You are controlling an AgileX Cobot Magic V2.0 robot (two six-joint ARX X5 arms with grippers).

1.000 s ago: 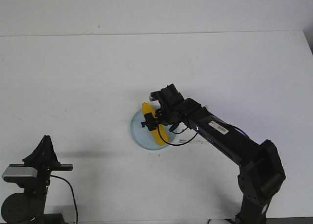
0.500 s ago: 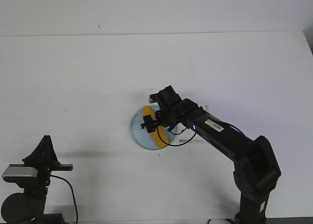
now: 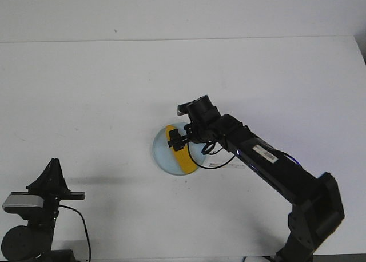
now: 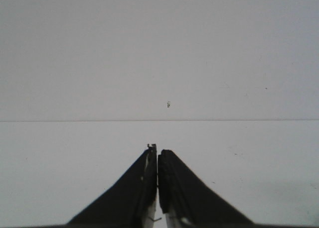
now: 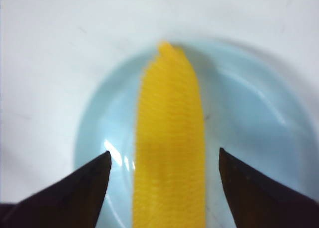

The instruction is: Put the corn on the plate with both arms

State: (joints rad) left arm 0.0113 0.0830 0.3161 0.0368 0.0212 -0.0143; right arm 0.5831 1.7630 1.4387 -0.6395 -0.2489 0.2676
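Corn (image 5: pixel 169 153) lies lengthwise on plate (image 5: pixel 254 118), right gripper (image 5: pixel 164 183) spread wide either side without touching, left gripper (image 4: pixel 158 188) pressed together far off; cob looks light, stiff, slick plastic, best pinched mid-body across its girth.

A plain white table (image 3: pixel 86 90) carries the scene. The pale blue plate (image 3: pixel 160 153) rests directly on it, near centre, slightly toward five o'clock.

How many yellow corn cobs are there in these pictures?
1. The bright yellow tapered plastic-looking corn cob lies on the round pale blue plate, between the open fingers of the right gripper. No others show.
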